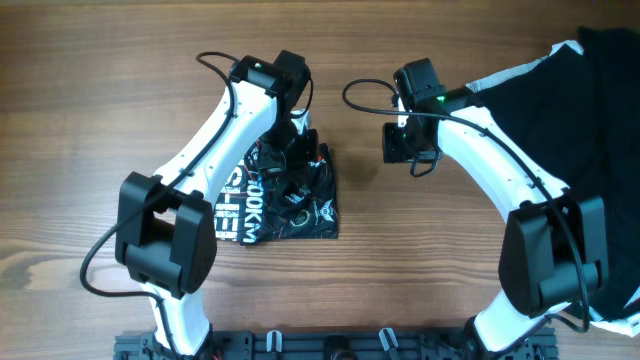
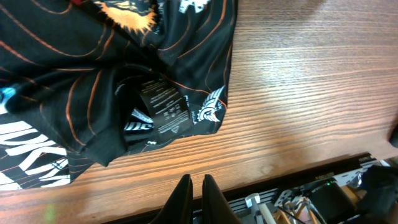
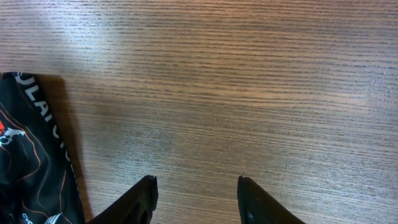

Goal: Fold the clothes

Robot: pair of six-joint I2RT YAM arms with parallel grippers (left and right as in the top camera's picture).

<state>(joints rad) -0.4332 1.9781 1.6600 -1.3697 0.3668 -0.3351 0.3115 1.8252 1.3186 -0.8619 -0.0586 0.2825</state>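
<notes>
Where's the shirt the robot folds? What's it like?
Look at the wooden table, then under the left arm. There lies a small folded bundle, the jersey: black with thin orange lines and white letters, unlike the plain black cloth at the right edge.

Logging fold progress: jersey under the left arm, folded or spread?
Folded: the jersey lies as a compact layered bundle, its care label exposed between layers.

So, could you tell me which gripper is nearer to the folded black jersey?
Left. The left gripper, shut, is directly over the folded jersey; the right gripper, open, hangs above the wooden table off to the jersey's side, clear of it.
</notes>
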